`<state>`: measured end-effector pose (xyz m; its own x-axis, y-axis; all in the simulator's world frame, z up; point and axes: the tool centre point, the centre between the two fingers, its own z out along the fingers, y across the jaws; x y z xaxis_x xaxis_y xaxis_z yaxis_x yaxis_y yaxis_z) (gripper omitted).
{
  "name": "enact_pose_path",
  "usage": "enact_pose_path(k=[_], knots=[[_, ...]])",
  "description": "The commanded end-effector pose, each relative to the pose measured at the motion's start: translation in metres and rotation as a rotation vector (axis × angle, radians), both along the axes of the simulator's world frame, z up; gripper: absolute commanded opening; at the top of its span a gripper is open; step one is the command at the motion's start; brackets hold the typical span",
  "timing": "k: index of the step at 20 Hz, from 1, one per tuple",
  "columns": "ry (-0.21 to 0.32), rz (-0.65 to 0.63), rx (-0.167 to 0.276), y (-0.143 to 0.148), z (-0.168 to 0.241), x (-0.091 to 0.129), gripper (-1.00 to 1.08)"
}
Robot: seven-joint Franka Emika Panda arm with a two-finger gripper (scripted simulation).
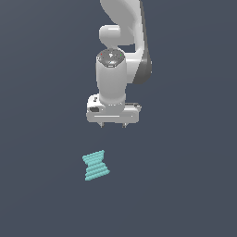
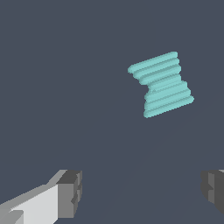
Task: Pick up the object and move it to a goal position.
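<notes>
The object is a small turquoise hourglass-shaped piece with ridged layers, lying on the dark grey floor. In the wrist view the object lies apart from both fingers, slightly tilted. My white gripper hangs above the floor, pointing down, behind the object and a little toward the exterior view's right of it. Its jaws stand wide apart with nothing between them. The wrist view shows the gripper with two dark grey pads at the picture's edge.
A plain dark grey floor fills both views. The white arm rises behind the gripper. No other objects or markers show.
</notes>
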<state>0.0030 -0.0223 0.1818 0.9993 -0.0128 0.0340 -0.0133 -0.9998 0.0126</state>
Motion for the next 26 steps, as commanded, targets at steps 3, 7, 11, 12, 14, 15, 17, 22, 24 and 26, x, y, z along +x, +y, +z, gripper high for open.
enact_pose_path(k=[3,7,11,12,14,15,17,22,24,26], knots=[[-0.004,0.004,-0.001,0.002,0.002,0.001,1.00],[-0.029,0.034,-0.010,0.018,0.014,0.008,1.00],[-0.041,0.046,-0.014,0.026,0.020,0.010,1.00],[-0.041,0.045,-0.013,0.025,0.019,0.010,1.00],[-0.039,0.045,-0.013,0.024,0.018,0.010,1.00],[-0.038,0.046,-0.013,0.023,0.018,0.011,1.00],[-0.037,0.052,-0.013,0.022,0.016,0.014,1.00],[-0.030,0.075,-0.014,0.014,0.008,0.025,1.00],[-0.027,0.089,-0.015,0.009,0.003,0.031,1.00],[-0.022,0.105,-0.015,0.004,-0.003,0.039,1.00]])
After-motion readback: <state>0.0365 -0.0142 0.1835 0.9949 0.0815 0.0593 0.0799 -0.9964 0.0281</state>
